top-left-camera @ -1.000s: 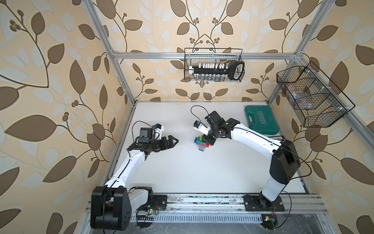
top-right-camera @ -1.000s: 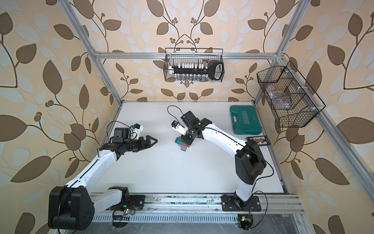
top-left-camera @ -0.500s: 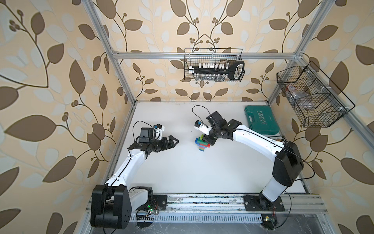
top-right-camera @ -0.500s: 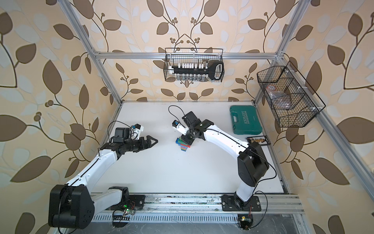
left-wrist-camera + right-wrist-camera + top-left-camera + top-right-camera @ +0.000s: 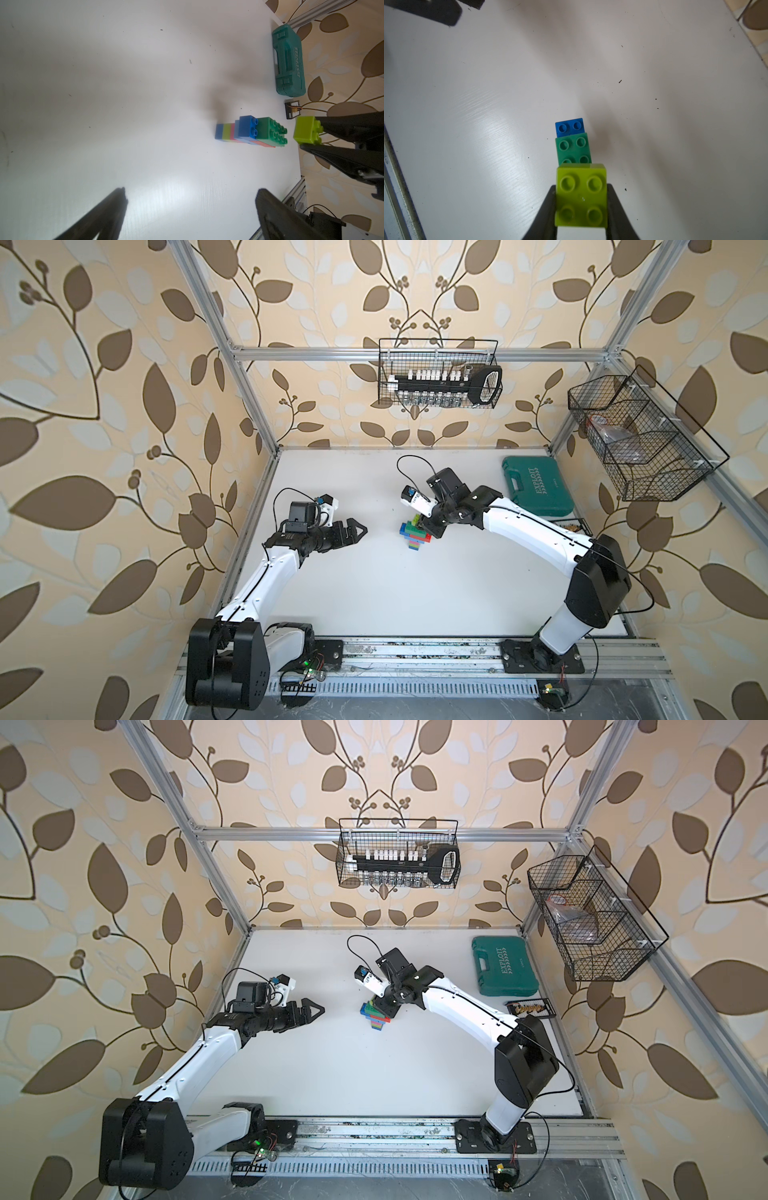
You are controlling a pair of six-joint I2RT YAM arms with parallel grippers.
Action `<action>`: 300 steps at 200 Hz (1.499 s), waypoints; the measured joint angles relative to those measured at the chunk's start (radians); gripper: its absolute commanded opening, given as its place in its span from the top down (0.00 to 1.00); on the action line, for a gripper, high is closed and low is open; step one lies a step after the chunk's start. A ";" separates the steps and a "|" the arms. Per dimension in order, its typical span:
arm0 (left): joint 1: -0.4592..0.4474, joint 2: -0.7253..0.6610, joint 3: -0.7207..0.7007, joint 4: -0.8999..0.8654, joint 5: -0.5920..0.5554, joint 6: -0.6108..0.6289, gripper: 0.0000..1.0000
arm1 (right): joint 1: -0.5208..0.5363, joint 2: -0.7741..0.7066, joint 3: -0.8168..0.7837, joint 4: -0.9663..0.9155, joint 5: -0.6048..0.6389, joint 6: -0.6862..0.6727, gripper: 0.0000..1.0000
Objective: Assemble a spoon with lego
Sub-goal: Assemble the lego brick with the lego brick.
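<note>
Mid-table, just off the wide end of the spoon [image 5: 415,533], hovers with a lime brick [image 5: 581,195] clamped in the right gripper [image 5: 581,188], studs up, pinched by 2 side walls to leave the underside free for seating. Lines up with the green brick [image 5: 573,149], seemingly for a straight press down. Leaves the spoon standing on the white table [image 5: 374,593], studs skyward. Holds the left gripper [image 5: 356,529] well apart, jaws spread wide, empty, likely clear of the approach.
</note>
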 measured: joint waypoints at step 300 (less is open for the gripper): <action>-0.006 0.012 0.000 -0.005 -0.003 0.018 0.01 | -0.008 0.070 -0.015 0.079 -0.053 -0.037 1.00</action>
